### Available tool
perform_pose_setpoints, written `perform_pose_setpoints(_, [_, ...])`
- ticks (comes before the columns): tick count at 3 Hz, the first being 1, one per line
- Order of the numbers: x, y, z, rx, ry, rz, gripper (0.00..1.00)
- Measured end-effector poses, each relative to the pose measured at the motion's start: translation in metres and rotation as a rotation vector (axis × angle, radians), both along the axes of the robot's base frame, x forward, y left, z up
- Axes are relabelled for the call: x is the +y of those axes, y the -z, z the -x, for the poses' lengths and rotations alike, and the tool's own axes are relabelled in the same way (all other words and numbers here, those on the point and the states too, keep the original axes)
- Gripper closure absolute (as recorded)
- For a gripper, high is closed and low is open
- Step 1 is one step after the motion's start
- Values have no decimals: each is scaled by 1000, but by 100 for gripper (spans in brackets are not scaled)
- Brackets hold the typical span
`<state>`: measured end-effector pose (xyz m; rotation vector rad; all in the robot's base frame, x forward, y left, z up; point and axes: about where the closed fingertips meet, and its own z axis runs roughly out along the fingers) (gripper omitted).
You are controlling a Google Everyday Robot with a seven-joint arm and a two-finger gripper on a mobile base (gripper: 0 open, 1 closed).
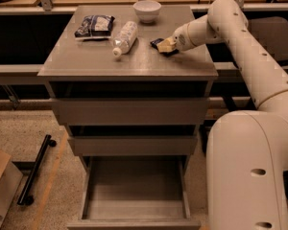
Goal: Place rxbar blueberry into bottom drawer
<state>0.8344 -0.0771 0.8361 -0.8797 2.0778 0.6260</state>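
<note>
Cream gripper (167,46) at dark navy rxbar blueberry (156,42) on grey cabinet top (134,63)

The grey desk (134,63) carries four things; a white bowl (147,9) stands at its far edge; a crinkly dark-and-white bag (94,26) lies left of the bowl; a clear bottle (124,37) lies on its side, nearer and just left of the bowl; the rxbar blueberry (156,42) lies flat, nearer and just right of the bowl, with the tool (167,45) over its right end.

You had the gripper (166,46) low on the right of the cabinet top (134,66), touching the dark snack bar (156,42). The bottom drawer (134,211) stood open. Bottle (124,37), bag (94,26) and bowl (147,9) sat left.
</note>
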Motion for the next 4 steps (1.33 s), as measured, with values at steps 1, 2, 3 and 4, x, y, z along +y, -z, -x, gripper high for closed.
perform_pose_setpoints(1, [0,-1,0,0,0,0,85])
perform_pose_setpoints(2, [0,-1,0,0,0,0,62])
perform_pose_setpoints(3, [0,-1,0,0,0,0,38])
perform_pose_setpoints(4, [0,-1,0,0,0,0,7])
